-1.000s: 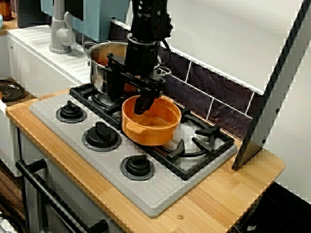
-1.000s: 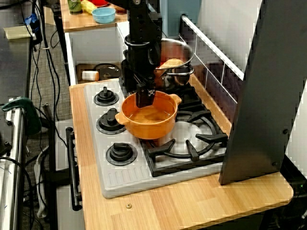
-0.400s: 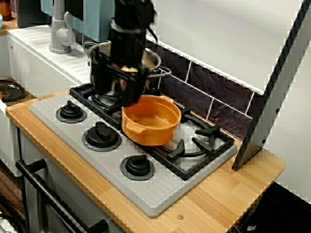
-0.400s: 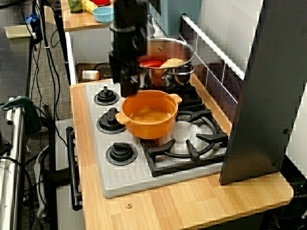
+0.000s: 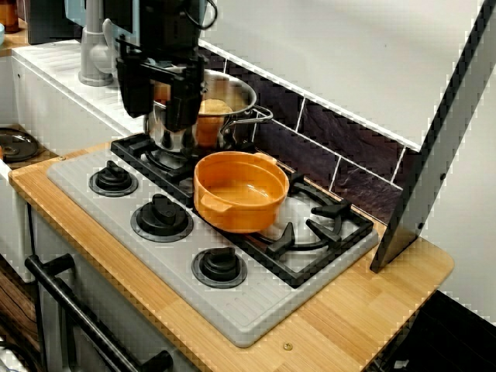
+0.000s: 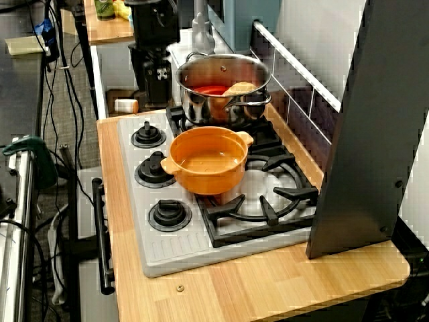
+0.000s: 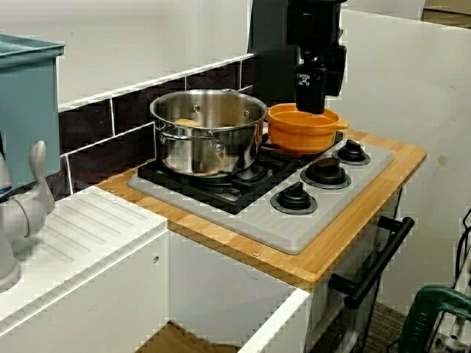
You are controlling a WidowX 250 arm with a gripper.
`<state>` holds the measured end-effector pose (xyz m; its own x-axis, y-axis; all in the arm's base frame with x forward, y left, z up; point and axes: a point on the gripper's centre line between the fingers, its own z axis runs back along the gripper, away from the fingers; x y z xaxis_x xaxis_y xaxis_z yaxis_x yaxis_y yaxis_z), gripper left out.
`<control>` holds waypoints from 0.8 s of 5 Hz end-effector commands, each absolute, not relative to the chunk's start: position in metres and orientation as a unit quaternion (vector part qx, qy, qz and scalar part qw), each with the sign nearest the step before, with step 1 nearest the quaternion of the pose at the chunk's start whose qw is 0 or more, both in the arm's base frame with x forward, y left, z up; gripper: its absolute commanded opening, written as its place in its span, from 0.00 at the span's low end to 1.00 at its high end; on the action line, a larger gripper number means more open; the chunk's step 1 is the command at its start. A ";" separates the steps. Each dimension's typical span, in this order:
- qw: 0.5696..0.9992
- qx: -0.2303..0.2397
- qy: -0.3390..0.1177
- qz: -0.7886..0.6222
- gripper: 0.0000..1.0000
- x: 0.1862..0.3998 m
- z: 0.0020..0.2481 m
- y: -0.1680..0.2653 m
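My black gripper (image 5: 157,124) hangs raised above the stove's middle knob, on the knob side of the steel pot (image 5: 225,108). Its two fingers stand apart and hold nothing. In the high side view the gripper (image 6: 159,92) is left of the steel pot (image 6: 221,87), which holds something red and a pale piece. An empty orange pot (image 5: 240,194) with two small handles sits on the burner grate, right of the gripper and apart from it. From the sink side, the gripper (image 7: 313,103) shows edge-on, above the orange pot (image 7: 302,129).
The grey stove top (image 5: 155,256) carries three black knobs along its front. A slanted metal panel (image 5: 434,155) stands at the right end of the wooden counter. A faucet (image 5: 94,46) and a white ribbed sink counter (image 7: 73,235) lie beyond the stove's left end.
The gripper has risen out of the orange pot and travelled a little toward the knobs. Both pots stayed where they were.
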<state>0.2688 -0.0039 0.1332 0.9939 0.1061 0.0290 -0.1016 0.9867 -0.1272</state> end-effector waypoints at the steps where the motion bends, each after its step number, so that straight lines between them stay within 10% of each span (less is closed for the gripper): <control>1: 0.995 -0.023 -0.090 -0.027 1.00 0.274 0.153 0.014; 4: 0.996 -0.011 -0.078 -0.047 1.00 0.276 0.156 0.020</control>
